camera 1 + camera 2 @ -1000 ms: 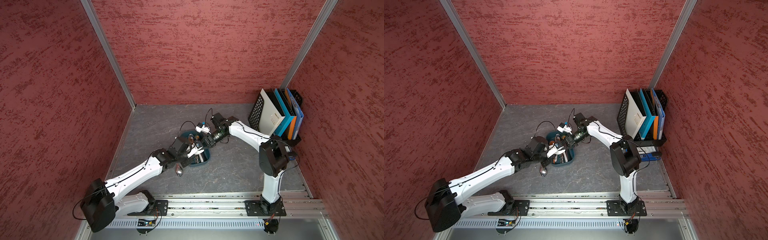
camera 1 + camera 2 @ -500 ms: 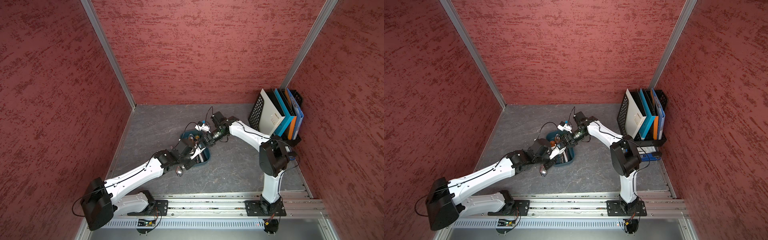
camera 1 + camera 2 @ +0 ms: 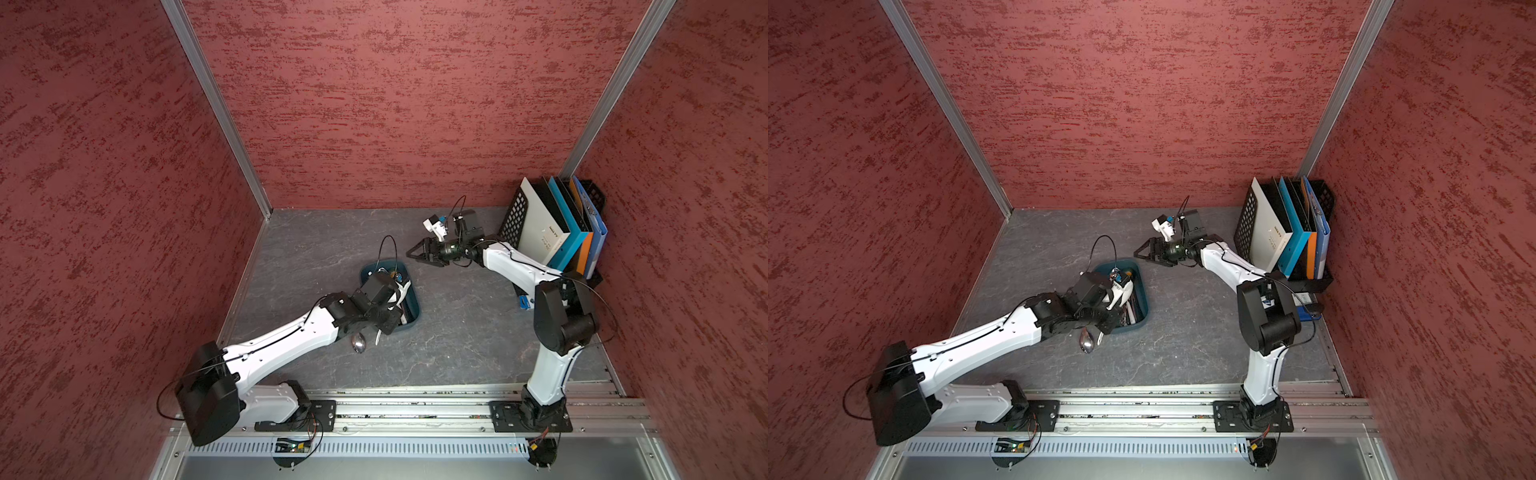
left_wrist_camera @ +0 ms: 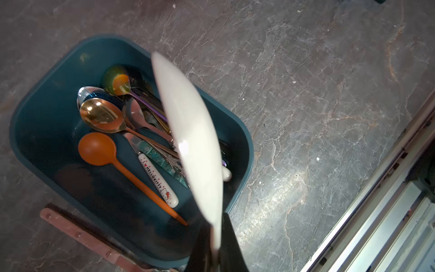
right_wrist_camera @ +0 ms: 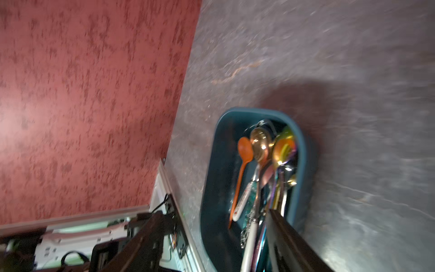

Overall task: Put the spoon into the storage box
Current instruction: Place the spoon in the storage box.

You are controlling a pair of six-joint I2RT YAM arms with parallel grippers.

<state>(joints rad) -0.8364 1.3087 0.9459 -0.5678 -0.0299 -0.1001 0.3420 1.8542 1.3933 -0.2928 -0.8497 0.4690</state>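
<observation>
Pale spoon (image 4: 193,141) is hanging clamped in the left gripper (image 4: 217,247) above the storage box (image 4: 247,150), right gripper (image 3: 419,253) gaping empty; lowering and releasing seems next.

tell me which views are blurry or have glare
Right wrist view: motion-smeared throughout, the storage box soft. Left wrist view: the white spoon, close to the lens, is out of focus and blown out; a glare patch sits on the table. Both top views: sharp, evenly lit.
</observation>
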